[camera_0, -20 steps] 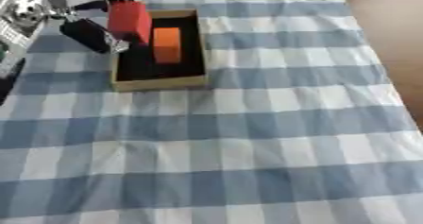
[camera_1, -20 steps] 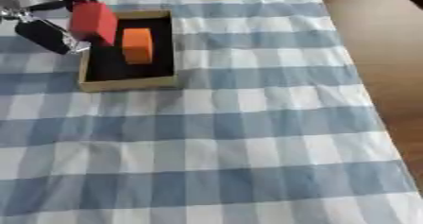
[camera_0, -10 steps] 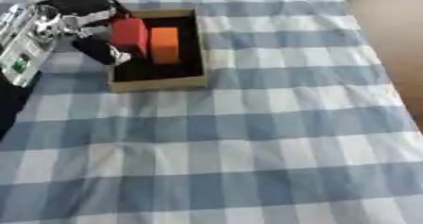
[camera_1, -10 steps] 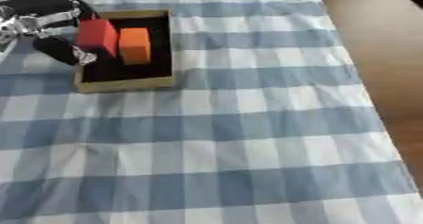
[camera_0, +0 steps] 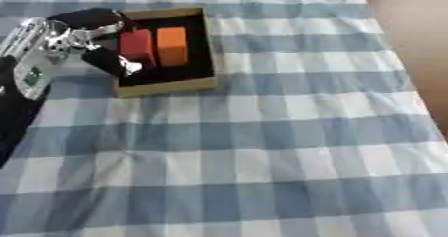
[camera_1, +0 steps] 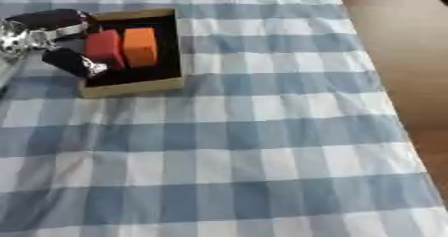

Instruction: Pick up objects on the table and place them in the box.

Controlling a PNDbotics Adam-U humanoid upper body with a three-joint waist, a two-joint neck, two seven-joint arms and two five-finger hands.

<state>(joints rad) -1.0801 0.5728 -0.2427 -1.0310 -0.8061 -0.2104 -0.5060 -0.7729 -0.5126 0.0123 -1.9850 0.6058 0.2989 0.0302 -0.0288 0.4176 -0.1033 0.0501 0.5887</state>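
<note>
At ten o'clock the left hand (camera_0: 98, 40) pinches the red block (camera_0: 136, 48) inside the box (camera_0: 166, 85), just beside the orange block (camera_0: 171, 46). The placing step looks nearly done; next it likely must let go and lift clear.

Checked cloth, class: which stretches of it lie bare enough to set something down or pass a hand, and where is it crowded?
The checked cloth lies bare from the box rightward to its edge by the brown surface, and across the whole near half. The crowding is at the far left: the left hand holds the red block in the box, beside the orange block.
</note>
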